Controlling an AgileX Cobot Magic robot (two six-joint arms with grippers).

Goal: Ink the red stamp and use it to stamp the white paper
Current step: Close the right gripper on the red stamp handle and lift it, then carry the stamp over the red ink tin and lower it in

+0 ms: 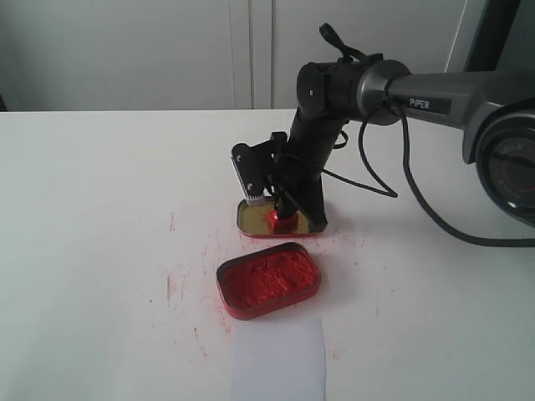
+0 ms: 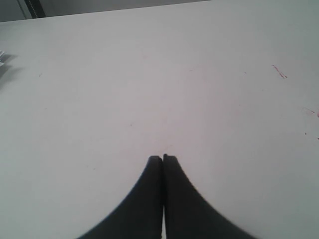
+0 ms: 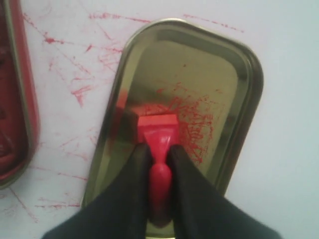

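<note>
Flat white paper (image 1: 278, 363), glossy red stamp (image 3: 157, 132)

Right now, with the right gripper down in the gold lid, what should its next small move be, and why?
Probably a short lift straight up. The right gripper clamps the handle of the red stamp from both sides, the stamp's base sits in the gold lid, and the ink tin it needs lies beside the lid.

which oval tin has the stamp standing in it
The gold-lined tin lid holds the red stamp; the other tin is filled with red paste.
</note>
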